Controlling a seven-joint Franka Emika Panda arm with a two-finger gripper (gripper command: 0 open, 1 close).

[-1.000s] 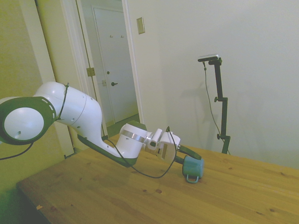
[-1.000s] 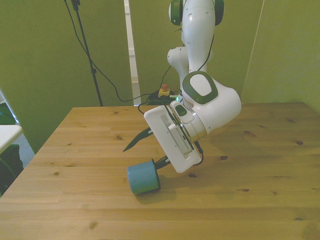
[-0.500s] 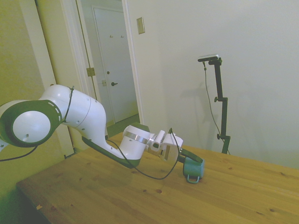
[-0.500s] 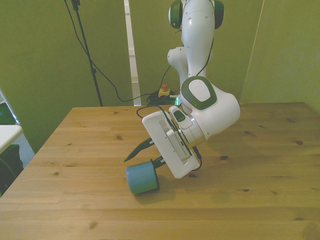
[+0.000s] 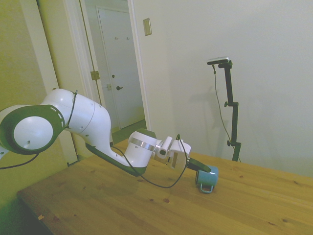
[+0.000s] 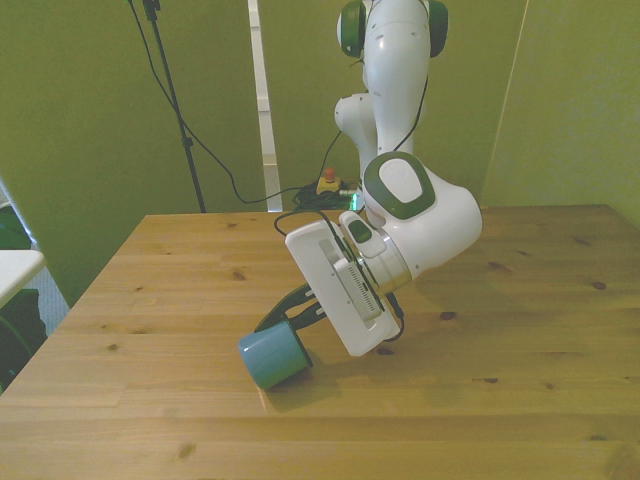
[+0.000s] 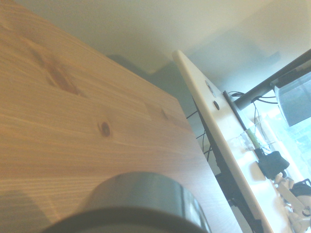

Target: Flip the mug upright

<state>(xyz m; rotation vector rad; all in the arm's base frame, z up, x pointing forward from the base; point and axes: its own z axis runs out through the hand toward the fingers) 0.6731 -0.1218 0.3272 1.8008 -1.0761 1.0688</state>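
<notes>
Wooden counter (image 6: 520, 330) is carrying the work; white arm (image 6: 420, 215) is reaching low. Claw (image 6: 292, 312) is gripping the teal mug (image 6: 270, 357) at its fingertips, tilted. Judged: partway; uprighting and release remaining.

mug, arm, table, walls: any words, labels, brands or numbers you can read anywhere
None can be read in any view.
Mug: plain teal, no print showing.
Arm: white and green shells, no legible marking.
Gripper body: only ridges, no text visible.
Wall plate by the door: blank.
Table: bare wood grain and knots.
Desk clutter in the wrist view: too blurred to show any text.
</notes>
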